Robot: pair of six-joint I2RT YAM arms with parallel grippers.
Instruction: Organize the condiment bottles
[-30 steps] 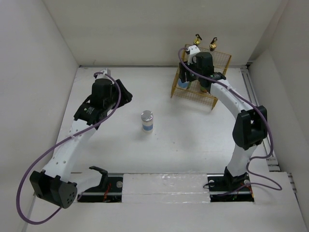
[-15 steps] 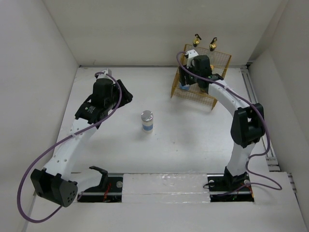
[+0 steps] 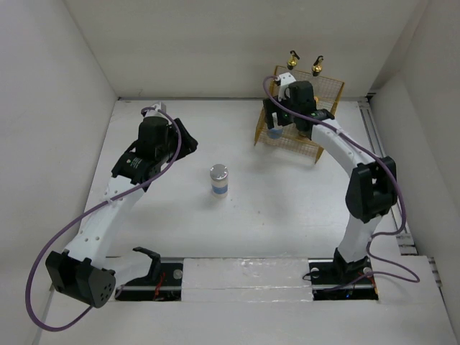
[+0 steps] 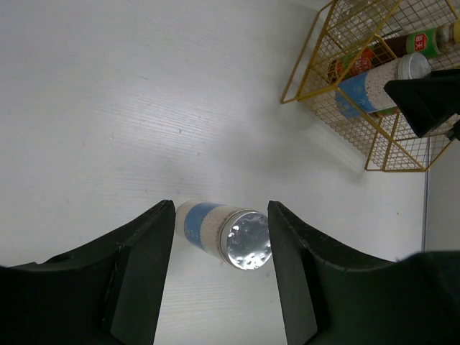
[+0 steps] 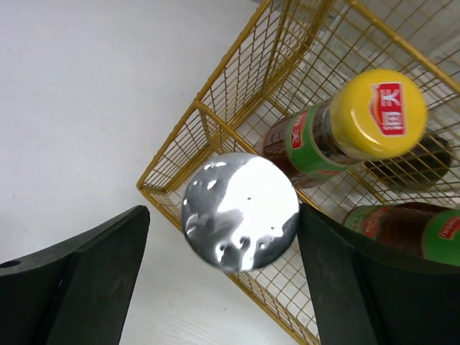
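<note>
One white, blue-banded shaker (image 3: 218, 180) with a silver lid (image 4: 246, 239) stands alone mid-table. My left gripper (image 3: 188, 140) hangs open up and to its left, and the left wrist view frames the shaker between the spread fingers (image 4: 144, 273). A second shaker (image 5: 241, 210) stands in the front-left corner of the yellow wire rack (image 3: 316, 144). My right gripper (image 5: 223, 215) is open straight above it, with a clear gap at its left finger (image 5: 93, 273). A red bottle with a yellow cap (image 5: 381, 115) and another red bottle (image 5: 424, 230) stand in the rack. Two glass bottles with gold spouts (image 3: 293, 59) (image 3: 317, 65) show at its back.
The rack (image 4: 316, 65) sits at the far right of the table near the back wall. White walls close in the left, back and right sides. A metal rail (image 3: 381, 158) runs along the right edge.
My right gripper's jaws have spread apart from the shaker in the rack, after shifting slightly downwards. The left arm and the table shaker have not moved.
</note>
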